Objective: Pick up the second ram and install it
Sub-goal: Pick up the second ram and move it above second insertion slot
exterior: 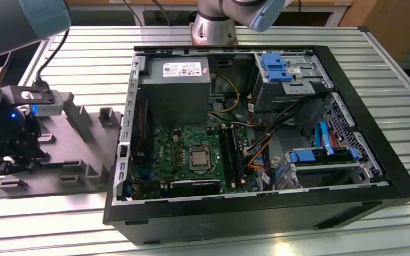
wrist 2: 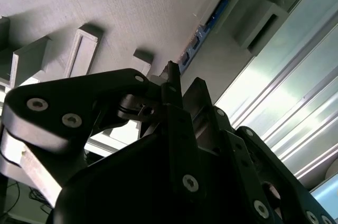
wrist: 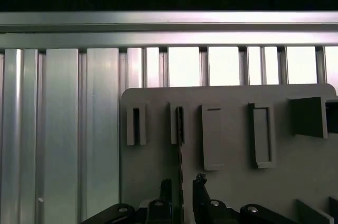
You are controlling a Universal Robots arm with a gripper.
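Note:
In the first wrist view the second ram stands on edge in a slotted post of the grey tray, a thin dark strip running down between my fingertips. My gripper straddles it, open, with a small gap on each side. The second wrist view shows the same stick, dark with a blue edge, just beyond my fingers. In the exterior view my gripper hangs low over the tray at the exterior view's left, beside the open computer case. The motherboard and its memory slots lie inside.
Several upright posts rise from the tray around my gripper. The case walls stand high to the exterior view's right of the tray. Cables, a power supply and blue drive brackets crowd the case. The table is ribbed aluminium.

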